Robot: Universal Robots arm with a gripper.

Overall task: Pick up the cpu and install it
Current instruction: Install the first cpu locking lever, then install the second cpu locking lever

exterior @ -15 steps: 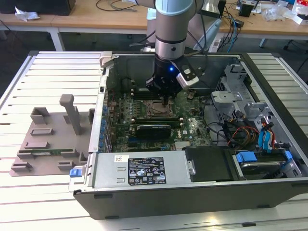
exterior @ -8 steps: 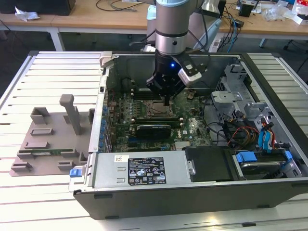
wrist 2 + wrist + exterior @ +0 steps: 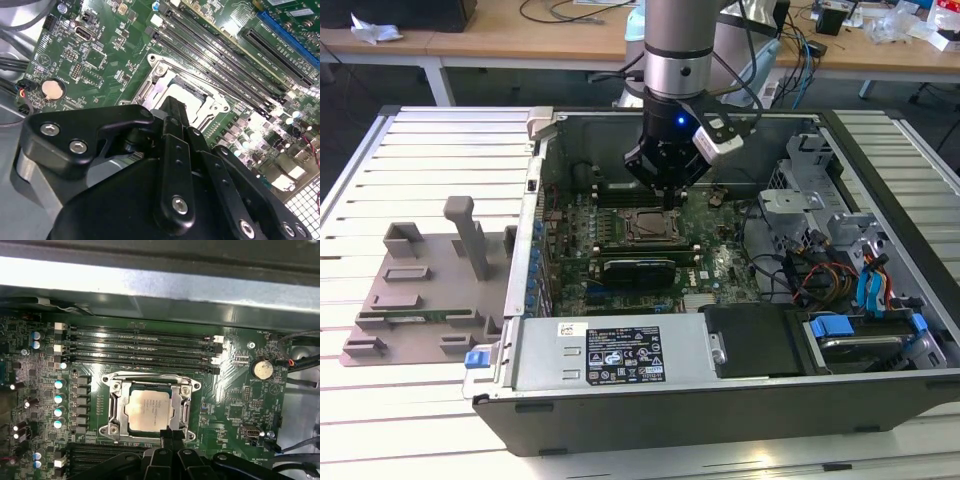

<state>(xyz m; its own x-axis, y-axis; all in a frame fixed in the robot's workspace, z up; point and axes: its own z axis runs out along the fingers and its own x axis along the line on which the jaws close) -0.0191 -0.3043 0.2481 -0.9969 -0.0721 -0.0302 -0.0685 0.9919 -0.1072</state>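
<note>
We see the hand low inside the open computer case, fingertips together and holding nothing, tip at the near edge of the socket. The cpu already lies flat in that socket, silvery top up, square with the metal frame — we'd judge it seated, and the narrow hand suits pressing or nudging more than gripping. Beyond the socket run the memory slots, then the case wall. In the exterior view the case sits on the slatted tabletop, with a grey fixture well apart, on the exterior view's left.
</note>
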